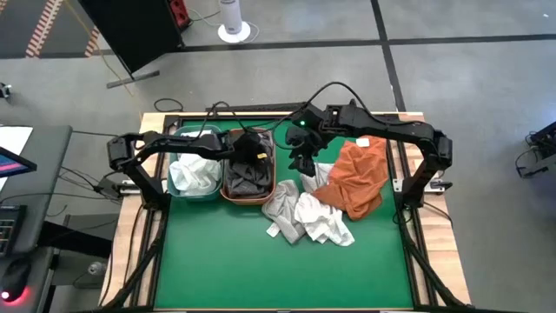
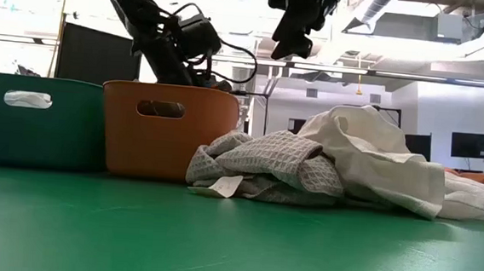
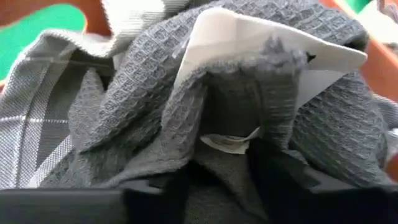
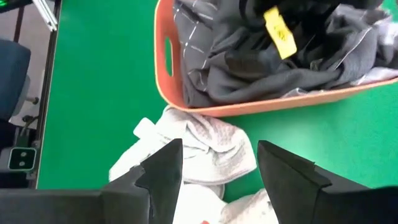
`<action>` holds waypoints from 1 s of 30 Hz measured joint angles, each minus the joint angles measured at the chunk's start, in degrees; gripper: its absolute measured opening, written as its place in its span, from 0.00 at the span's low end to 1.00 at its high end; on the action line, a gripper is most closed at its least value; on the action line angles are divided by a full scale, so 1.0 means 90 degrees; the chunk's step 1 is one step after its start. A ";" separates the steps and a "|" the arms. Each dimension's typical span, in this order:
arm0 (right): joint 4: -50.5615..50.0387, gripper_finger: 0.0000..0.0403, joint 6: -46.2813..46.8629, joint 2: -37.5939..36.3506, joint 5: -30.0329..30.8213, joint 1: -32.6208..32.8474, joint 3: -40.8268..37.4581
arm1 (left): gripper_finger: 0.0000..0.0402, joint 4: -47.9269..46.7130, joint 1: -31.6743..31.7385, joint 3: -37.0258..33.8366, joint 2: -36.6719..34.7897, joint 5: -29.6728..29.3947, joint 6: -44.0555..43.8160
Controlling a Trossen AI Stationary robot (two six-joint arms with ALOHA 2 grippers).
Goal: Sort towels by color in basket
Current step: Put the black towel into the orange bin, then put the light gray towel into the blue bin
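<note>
Landmark: the orange basket (image 1: 249, 178), standing on the green table (image 1: 261, 269).
Left gripper (image 1: 252, 148): down inside the orange basket, over the dark grey towel (image 3: 205, 124); its fingers are apart and opening.
Right gripper (image 4: 214, 165): raised just beside the orange basket, over the loose pile; fingers apart, empty.
Done: dark and grey-checked towels lie in the orange basket; white towels (image 1: 193, 174) lie in the teal basket (image 1: 178, 193) on its far side from the pile.
Left to do: a light grey towel (image 1: 282, 209), a white towel (image 1: 323, 222) and the rust orange towel (image 1: 360, 178) (the largest) lie unsorted beside the orange basket.
Progress: roughly halfway, by my estimate.
</note>
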 joint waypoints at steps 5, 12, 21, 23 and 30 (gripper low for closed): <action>-0.0450 0.58 0.0024 0.0000 0.0002 -0.0074 0.0000 | 0.55 -0.0751 -0.0019 0.0526 -0.0284 0.0124 0.0450; -0.1681 0.58 0.0069 0.0257 0.0347 -0.0306 -0.0245 | 0.66 -0.1532 -0.0046 0.0883 -0.0957 0.0132 0.1114; -0.0990 0.58 0.1395 0.0283 0.0754 -0.0567 -0.1840 | 0.71 -0.1845 -0.0079 0.0885 -0.1748 0.0489 0.0764; -0.0583 0.58 0.1532 0.0274 0.0771 -0.0555 -0.2163 | 0.70 -0.1828 -0.0087 0.0885 -0.1988 0.0473 0.0745; 0.0642 0.58 0.1807 0.0275 0.2075 -0.0247 -0.3051 | 0.70 -0.1798 -0.0090 0.0887 -0.2861 0.0370 0.0740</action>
